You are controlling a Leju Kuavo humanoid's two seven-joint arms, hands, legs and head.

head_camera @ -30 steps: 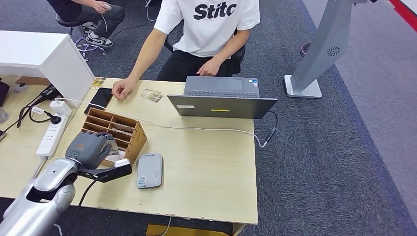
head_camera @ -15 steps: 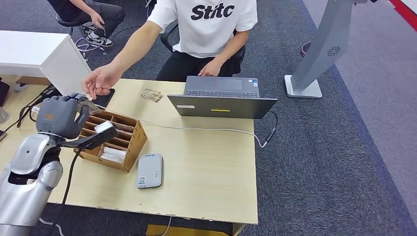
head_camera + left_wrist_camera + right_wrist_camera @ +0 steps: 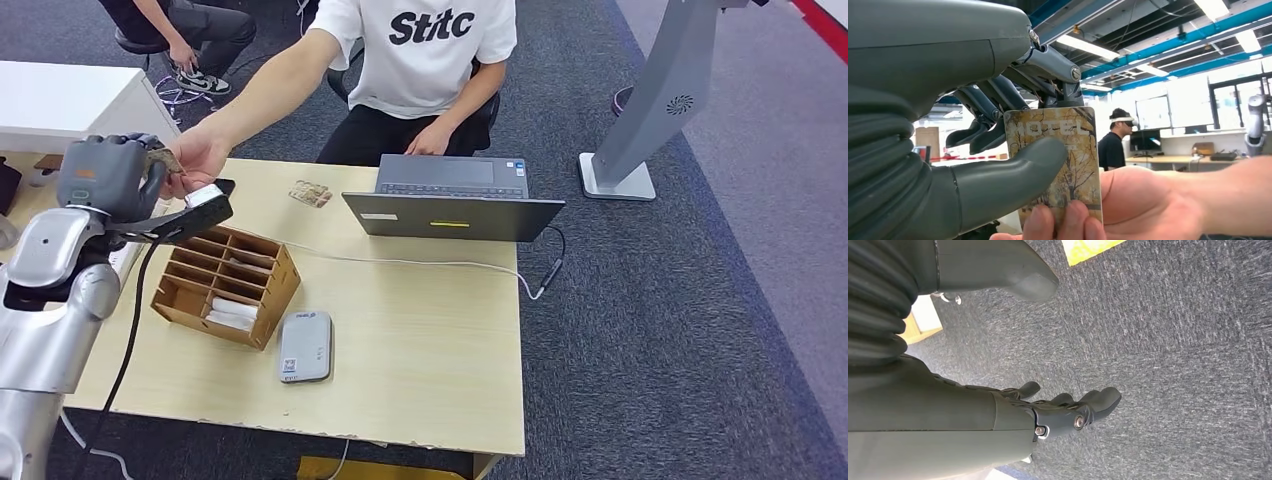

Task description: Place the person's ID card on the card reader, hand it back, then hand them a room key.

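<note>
My left hand is raised over the table's far left corner and pinches a room key card between thumb and fingers. The card is beige with a tree picture and the word HOTEL. A person's hand reaches across the table and its fingers touch the card's free end. The grey card reader lies near the table's front edge, with nothing on it. My right hand hangs over grey carpet, fingers apart and holding nothing.
A wooden card organizer stands just left of the reader. An open laptop sits in front of the seated person, a white cable running across the table. A small patterned card lies beside the laptop. A grey stand is at the right.
My left arm lifted from the organizer up and away toward the far left corner, carrying the key card. The person's hand rose off the table and met the card.
</note>
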